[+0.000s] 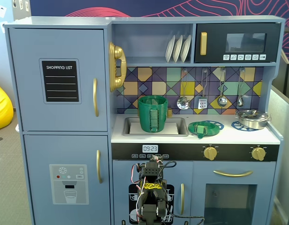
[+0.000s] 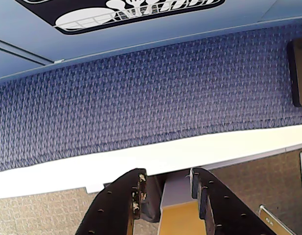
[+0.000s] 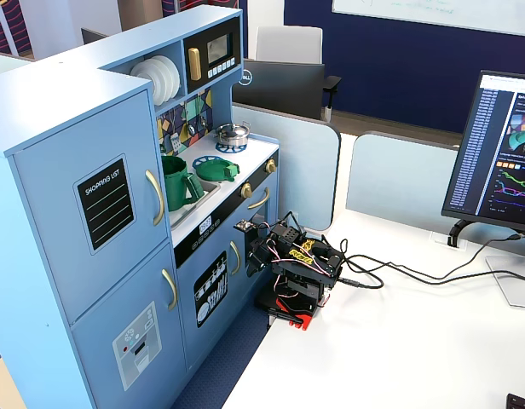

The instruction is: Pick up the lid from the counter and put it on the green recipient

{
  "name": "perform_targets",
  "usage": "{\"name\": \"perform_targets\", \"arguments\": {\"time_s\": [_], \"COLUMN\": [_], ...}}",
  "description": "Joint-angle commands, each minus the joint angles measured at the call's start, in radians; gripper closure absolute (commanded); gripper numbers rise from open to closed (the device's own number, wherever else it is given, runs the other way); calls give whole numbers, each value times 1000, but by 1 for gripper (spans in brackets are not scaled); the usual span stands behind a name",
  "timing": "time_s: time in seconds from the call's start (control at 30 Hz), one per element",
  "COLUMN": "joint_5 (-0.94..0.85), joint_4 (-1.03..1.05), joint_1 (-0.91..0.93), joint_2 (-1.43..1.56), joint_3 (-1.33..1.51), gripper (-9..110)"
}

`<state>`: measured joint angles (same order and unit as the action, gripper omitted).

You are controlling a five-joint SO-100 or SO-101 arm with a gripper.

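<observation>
Down low, the gripper (image 2: 166,182) is hanging slightly spread with nothing between its fingers, pointing at blue carpet beside the white table edge (image 2: 141,161). In a fixed view the arm (image 3: 297,260) is sitting folded below the toy kitchen's counter (image 1: 229,137), with open air above it. The lid (image 1: 201,128) is lying on that counter atop a blue burner ring (image 1: 215,124), right of the sink (image 1: 175,129). The green recipient (image 1: 152,113) is standing upright in the sink, well apart from the gripper.
</observation>
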<state>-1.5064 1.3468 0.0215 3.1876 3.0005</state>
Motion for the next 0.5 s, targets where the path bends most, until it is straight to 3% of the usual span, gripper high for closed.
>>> {"name": "perform_targets", "arguments": {"time_s": [0.0, 0.37, 0.47], "joint_5": [-5, -3, -11], "joint_4": [184, 184, 86], "joint_1": [60, 51, 101], "joint_2": [-9, -9, -9], "joint_3": [-3, -3, -8], "gripper": [101, 101, 101]}}
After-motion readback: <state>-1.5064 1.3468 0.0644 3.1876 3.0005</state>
